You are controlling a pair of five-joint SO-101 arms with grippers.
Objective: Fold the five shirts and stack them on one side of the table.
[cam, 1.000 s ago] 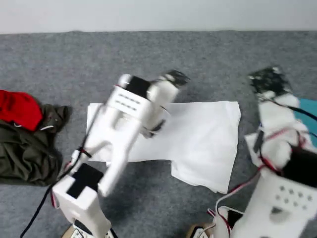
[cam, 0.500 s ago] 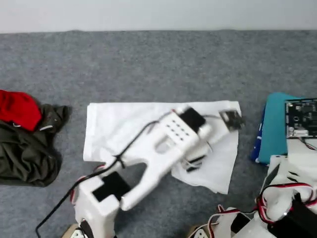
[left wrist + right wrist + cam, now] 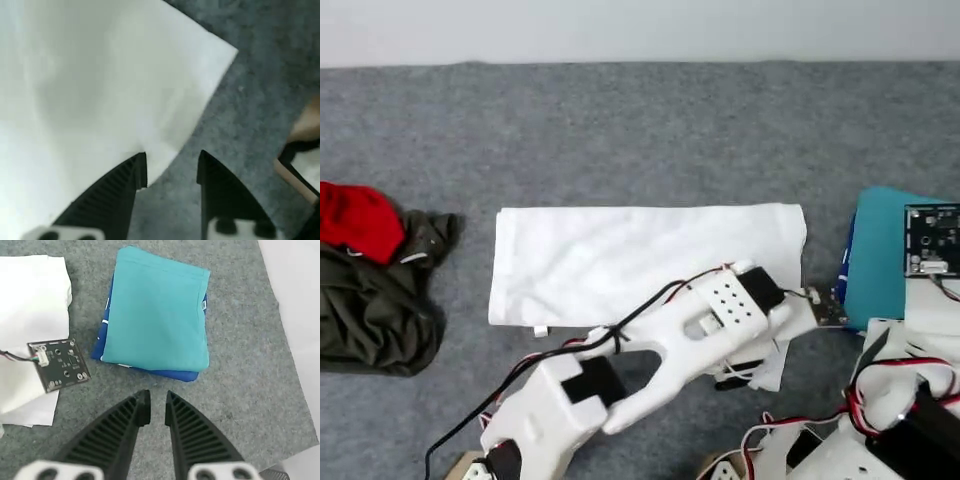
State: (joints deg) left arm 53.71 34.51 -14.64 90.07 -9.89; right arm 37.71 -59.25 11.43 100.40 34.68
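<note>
A white shirt (image 3: 620, 262) lies flat mid-table, folded to a wide rectangle. My left gripper (image 3: 817, 306) is low at its near right corner. In the left wrist view that gripper (image 3: 171, 167) is open, and the white shirt's (image 3: 90, 85) edge reaches in between its fingers. A folded teal shirt (image 3: 876, 250) rests on a folded blue one (image 3: 145, 371) at the right side. My right gripper (image 3: 156, 407) hovers over bare carpet just in front of the teal shirt (image 3: 157, 315), fingers a narrow gap apart and holding nothing.
A crumpled red shirt (image 3: 358, 220) and an olive shirt (image 3: 370, 315) are piled at the left edge. The left arm's circuit board (image 3: 59, 365) sits just past the white shirt's right edge. Open grey carpet (image 3: 650, 130) stretches behind the shirt.
My left arm swung from the shirt's far middle down to its near right corner. The right arm pulled back towards the near right, uncovering the teal stack.
</note>
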